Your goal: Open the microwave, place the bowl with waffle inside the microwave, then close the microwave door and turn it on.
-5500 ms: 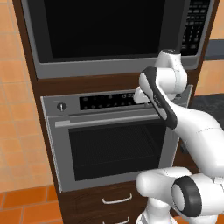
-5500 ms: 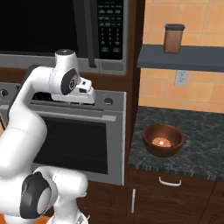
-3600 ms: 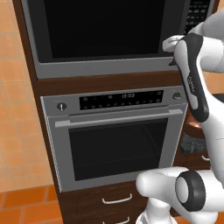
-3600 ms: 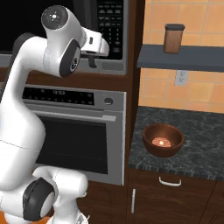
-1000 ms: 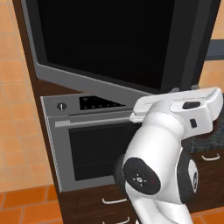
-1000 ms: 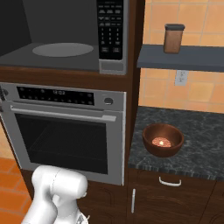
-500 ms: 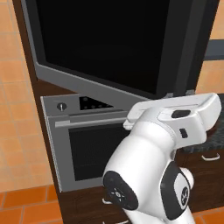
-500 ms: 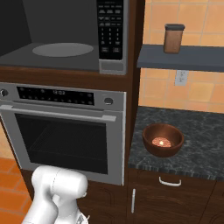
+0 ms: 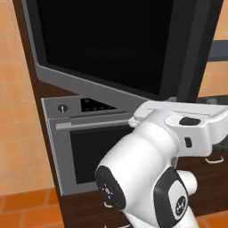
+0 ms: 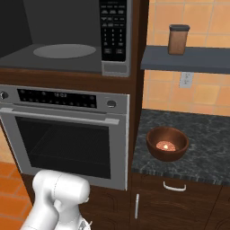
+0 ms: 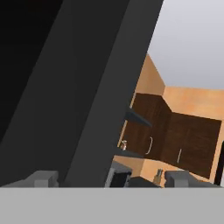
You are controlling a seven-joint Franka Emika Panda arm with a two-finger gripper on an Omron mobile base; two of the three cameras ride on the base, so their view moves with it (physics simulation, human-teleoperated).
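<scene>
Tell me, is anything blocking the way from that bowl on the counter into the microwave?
Nothing visible does. The microwave stands open, its turntable bare, and its door is swung out to the left. The bowl sits on the dark counter to the right, lower down, with only the cabinet's wooden side wall to go around.

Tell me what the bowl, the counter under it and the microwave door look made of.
Bowl: reddish-brown, likely wood, smooth with a slight sheen. Counter: dark speckled stone, granite-like. Microwave door: black glass window in a matte grey frame, metal or plastic; unclear.
</scene>
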